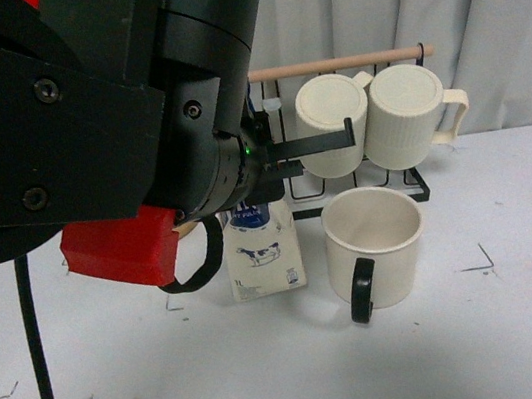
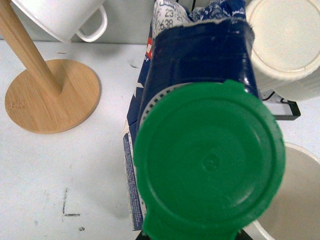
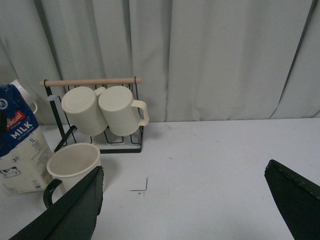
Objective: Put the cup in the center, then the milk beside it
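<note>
1. The milk (image 1: 266,257) stands upright on the counter (image 1: 528,320), long axis vertical, directly under the left arm (image 1: 111,113). Its green cap (image 2: 210,165) fills the left wrist view, so we judge that arm the nearer.
2. The cup (image 1: 374,243) stands just beside the carton, to its right, handle toward the robot.
3. The right jaws hang wide apart and empty, their dark fingers (image 3: 70,212) clear of both.
4. We cannot tell whether the left jaws grip the carton: the arm hides its top.
</note>
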`<action>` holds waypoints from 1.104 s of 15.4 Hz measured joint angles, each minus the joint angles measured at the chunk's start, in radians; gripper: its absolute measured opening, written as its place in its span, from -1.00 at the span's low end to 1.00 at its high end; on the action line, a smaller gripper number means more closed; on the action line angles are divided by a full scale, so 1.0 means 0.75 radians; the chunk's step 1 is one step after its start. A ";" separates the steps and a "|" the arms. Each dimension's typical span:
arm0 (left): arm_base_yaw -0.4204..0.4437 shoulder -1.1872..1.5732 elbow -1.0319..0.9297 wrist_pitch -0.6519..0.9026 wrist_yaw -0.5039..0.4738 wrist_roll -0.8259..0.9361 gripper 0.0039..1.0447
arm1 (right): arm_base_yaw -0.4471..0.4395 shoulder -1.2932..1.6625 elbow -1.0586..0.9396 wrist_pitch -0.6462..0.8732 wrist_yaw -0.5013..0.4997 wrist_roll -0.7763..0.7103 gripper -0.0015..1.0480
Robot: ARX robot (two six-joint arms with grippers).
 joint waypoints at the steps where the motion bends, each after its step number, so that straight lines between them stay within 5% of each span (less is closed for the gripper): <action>1: -0.007 0.021 0.009 0.000 0.001 0.000 -0.97 | 0.001 0.000 0.000 0.000 0.000 0.000 0.87; 7: -0.031 0.059 0.043 -0.008 0.016 0.000 -0.97 | 0.001 0.000 0.000 -0.001 0.000 0.000 0.87; 15: -0.023 0.013 0.056 -0.014 0.071 -0.001 0.64 | 0.001 0.000 0.000 -0.001 0.000 0.000 0.87; 17: -0.015 -0.077 0.020 -0.081 0.129 -0.019 0.90 | 0.000 0.000 0.000 0.000 0.000 0.000 0.87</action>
